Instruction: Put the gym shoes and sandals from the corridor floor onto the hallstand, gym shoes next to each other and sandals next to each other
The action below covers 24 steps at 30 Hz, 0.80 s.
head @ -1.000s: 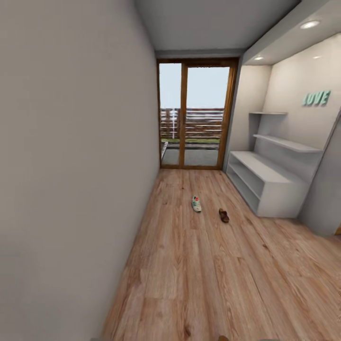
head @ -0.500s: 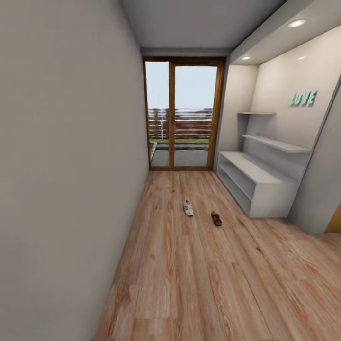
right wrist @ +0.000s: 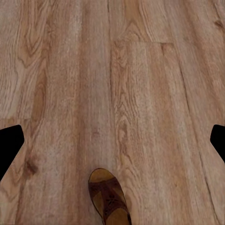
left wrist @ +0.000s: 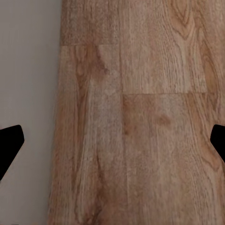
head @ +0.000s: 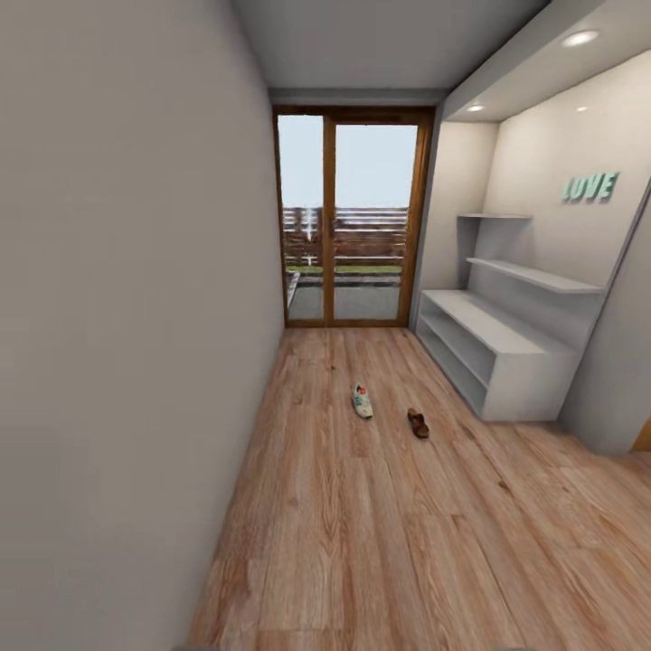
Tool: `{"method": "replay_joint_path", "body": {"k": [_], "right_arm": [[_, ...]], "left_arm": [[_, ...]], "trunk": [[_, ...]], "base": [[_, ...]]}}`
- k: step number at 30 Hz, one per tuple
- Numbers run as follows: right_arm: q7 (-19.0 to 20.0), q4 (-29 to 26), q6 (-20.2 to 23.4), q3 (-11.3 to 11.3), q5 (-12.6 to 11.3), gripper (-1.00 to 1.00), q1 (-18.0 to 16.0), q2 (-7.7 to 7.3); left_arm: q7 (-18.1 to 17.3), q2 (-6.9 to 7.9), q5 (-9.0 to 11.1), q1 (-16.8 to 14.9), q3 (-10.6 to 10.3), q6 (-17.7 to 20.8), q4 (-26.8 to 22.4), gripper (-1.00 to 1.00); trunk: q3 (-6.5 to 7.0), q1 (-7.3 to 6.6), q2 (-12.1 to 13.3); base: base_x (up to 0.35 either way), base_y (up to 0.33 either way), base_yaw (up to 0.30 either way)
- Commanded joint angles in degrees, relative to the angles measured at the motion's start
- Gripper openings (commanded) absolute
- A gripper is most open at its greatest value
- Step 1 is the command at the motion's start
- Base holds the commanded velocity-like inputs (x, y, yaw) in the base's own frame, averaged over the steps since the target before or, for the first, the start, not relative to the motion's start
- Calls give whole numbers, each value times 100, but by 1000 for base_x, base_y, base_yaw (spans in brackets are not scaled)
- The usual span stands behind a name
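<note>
Corridor floor (head: 380,524): light brown wood planks with grain and knots, running from the near edge up to the glazed door (head: 353,231).
Gym shoe (head: 362,400): cream-white sneaker with green stripes and a red patch, lying on the floor mid-corridor, pointing lengthwise along it. One seen in the head view.
Sandal, far (head: 417,422): dark brown with tan footbed, on the floor near the gym shoe on its right, apart from it, not touching the rack.
Sandal, near (right wrist: 109,197): dark brown straps, tan footbed, flat on the planks in the right wrist view, partly cut by the frame edge. Whether this is the far sandal cannot be told.
Hallstand (head: 493,348): pale grey low bench with two long open shelves against the right wall, slanted back panel, two upper wall shelves; bench top and shelves bare. Green "LOVE" lettering (head: 589,187) on the wall above.
Left wall (head: 117,344): plain grey, along the whole left side.
Left gripper (left wrist: 112,145): dark fingertips (left wrist: 9,143) at opposite frame edges, spread wide, nothing between them; planks and wall base below.
Right gripper (right wrist: 112,143): fingertips (right wrist: 9,145) likewise spread wide, holding nothing, above bare planks, near sandal beside the gap.
</note>
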Motion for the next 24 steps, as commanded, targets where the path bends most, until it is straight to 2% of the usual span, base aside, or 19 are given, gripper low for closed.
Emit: {"method": "replay_joint_path", "body": {"k": [1,10,18,24], "right_arm": [[-2,3,-17,-5,-1,100,-3,1],[-2,3,-17,-5,-1,100,-3,1],[-2,3,-17,-5,-1,100,-3,1],[-2,3,-17,-5,-1,100,-3,1]], "left_arm": [[-7,2,4,-4,-8,-19,6,100],[-7,2,3,-4,-8,-19,-1,100],[-7,2,4,-4,-8,-19,-9,100],[-7,2,4,-4,-8,-19,-9,100]], "trunk": [[-6,1,-3],[-6,1,-3],[-6,1,-3],[-6,1,-3]], "base": [[172,145,0],[186,159,0],[34,16,0],[193,2,0]]}}
